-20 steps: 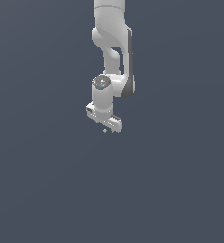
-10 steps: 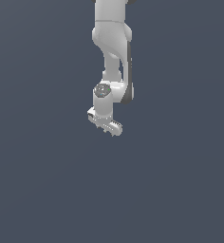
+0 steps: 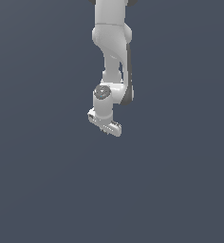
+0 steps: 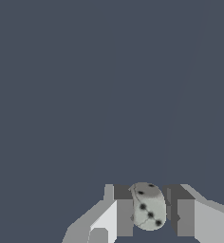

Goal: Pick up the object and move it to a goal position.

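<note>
As the arm (image 3: pixel 113 57) now hangs lower in the exterior view than a second ago, its wrist dropped slightly, the entry records a carry in progress, judged past the pick-up and on the way to a goal that no picture marks. Item one: gripper (image 4: pixel 149 216), fingers (image 4: pixel 125 217) closed on the object, one flat pad against each side. Item two: object (image 4: pixel 149 207), held between those fingers; small, rounded, egg-like or pebble-like in outline, pale grey-white, matt, flecked with dark spots and faint darker lines. In the exterior view it is hidden or too small to tell beneath the hand. Item three: arm, smooth white casing, rounded joints, dark trim at one side, a round grey cap at the wrist; hand block flat and pale. Item four: ground (image 3: pixel 42 180), uniform slate blue-grey, featureless, no texture or edge visible. Remaining work, as judged: finish the travel with the grip kept firm.
</note>
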`<state>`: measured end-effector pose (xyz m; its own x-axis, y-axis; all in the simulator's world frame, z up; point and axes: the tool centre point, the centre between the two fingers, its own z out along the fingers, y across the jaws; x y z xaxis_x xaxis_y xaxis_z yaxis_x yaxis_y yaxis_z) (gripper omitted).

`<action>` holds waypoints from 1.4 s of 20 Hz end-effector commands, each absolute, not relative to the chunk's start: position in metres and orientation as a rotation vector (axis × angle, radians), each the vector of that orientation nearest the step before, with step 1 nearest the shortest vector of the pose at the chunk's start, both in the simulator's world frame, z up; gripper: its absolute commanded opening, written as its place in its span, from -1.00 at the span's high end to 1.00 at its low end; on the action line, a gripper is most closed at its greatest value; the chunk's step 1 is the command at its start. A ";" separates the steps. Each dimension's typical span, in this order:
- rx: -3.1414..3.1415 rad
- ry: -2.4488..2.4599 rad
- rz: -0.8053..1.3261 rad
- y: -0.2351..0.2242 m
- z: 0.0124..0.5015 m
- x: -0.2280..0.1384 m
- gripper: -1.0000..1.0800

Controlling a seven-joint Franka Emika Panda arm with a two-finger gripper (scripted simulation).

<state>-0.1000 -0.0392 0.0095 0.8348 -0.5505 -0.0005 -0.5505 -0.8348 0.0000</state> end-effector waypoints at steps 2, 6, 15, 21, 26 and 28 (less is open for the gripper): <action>-3.009 0.901 0.000 -0.039 0.009 -0.099 1.00; -3.009 0.903 0.001 -0.039 0.010 -0.100 1.00; -3.009 0.903 0.001 -0.038 0.035 -0.090 1.00; -3.009 0.905 0.001 -0.036 0.075 -0.076 1.00; -3.010 0.906 0.000 -0.033 0.120 -0.058 1.00; -3.011 0.906 0.000 -0.032 0.140 -0.051 1.00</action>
<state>-0.0562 -0.0330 0.1247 0.8340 -0.5518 0.0006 -0.5518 -0.8340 0.0015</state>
